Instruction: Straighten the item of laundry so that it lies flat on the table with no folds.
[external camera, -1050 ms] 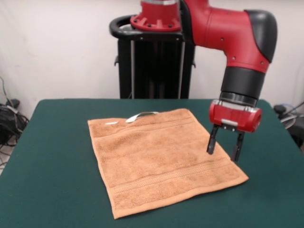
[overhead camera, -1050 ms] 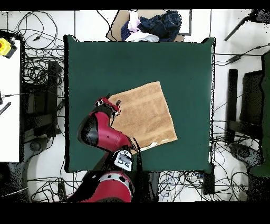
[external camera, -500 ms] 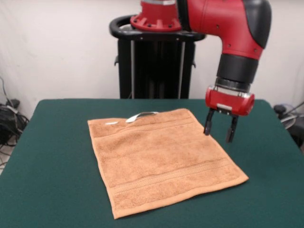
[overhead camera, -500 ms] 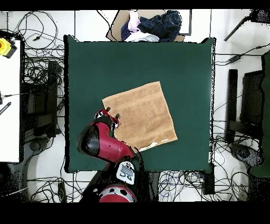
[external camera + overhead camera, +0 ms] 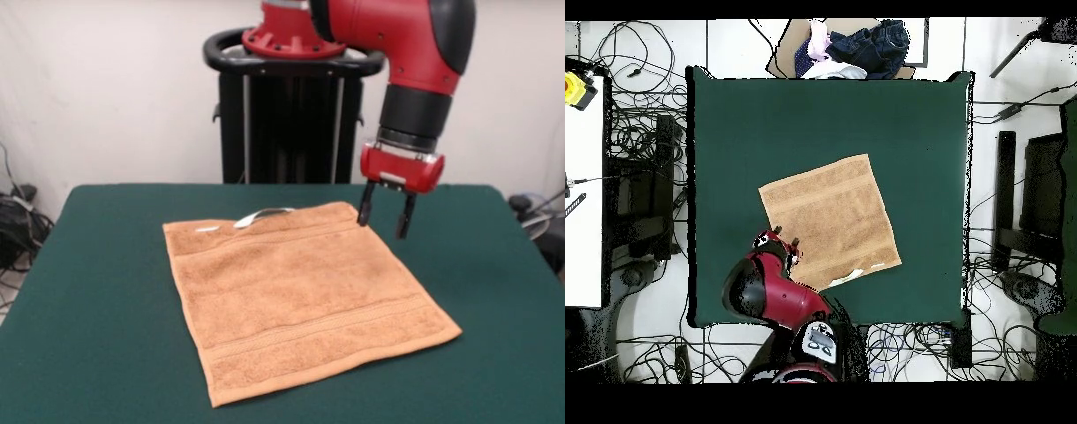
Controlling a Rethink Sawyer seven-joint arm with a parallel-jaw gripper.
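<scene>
Your gripper [image 5: 385, 215] is hanging spread and empty above the towel's [image 5: 296, 291] far corner. Overhead, the arm is hiding that corner.

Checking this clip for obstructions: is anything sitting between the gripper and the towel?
Nothing visible. The open gripper hangs empty above the towel's corner nearest the pedestal, with only air and bare green table around it.

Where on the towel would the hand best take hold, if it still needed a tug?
Probably the corner nearest the hand, at the towel's far edge. The towel lies flat on the table, so only edges and corners offer a pinch. Come straight down from above with the open fingers straddling that corner.
</scene>
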